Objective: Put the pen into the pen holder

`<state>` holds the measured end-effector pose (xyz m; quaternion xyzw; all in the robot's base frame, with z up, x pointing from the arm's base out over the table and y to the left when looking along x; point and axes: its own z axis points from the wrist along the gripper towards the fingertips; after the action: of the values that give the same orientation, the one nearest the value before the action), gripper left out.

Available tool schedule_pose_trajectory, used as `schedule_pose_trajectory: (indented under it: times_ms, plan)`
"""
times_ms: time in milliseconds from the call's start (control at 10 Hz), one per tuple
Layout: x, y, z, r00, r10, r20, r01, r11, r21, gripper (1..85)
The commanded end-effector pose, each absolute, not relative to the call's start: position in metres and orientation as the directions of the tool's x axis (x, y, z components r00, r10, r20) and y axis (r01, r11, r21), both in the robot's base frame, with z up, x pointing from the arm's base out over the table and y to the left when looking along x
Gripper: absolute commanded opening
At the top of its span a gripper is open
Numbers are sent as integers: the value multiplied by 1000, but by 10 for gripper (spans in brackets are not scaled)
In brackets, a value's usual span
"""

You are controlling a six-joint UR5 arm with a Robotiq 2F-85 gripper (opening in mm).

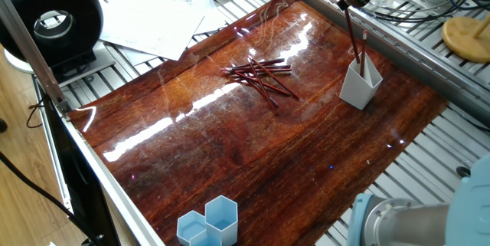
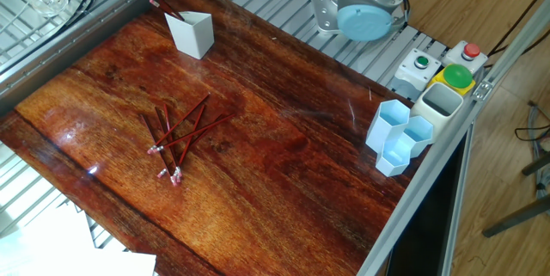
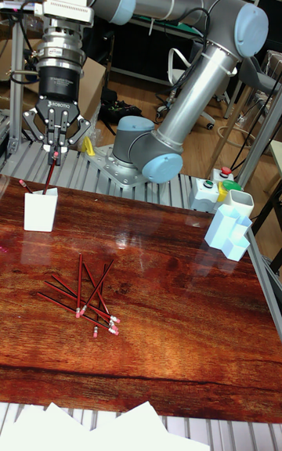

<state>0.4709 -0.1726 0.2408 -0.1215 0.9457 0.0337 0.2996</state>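
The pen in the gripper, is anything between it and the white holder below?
Nothing visible. The gripper holds the pen above the pen holder, its lower end already at the rim. Another pen leans inside.

A glossy wooden tabletop (image 1: 253, 146) is seen under bright glare, framed by aluminium rails (image 1: 429, 62); a wood floor (image 2: 481, 1) is glimpsed beyond.

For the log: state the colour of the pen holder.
White; the pen holder shows best in one fixed view.

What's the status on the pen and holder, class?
Gripper shut on pen. Pen tip inside pen holder, not released. Another pen already leaning there. Nothing blocking.
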Motion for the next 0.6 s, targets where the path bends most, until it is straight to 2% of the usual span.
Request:
schedule_pose_trajectory:
  times_ms: [0,400,500]
  plan:
    - [472,-176,241,-778,-200,-595,-251,968,3,10]
    - [472,-178,238,-781,-180,-598,-237,971,18,13]
    - [469,-175,237,-786,-180,-592,-244,969,29,83]
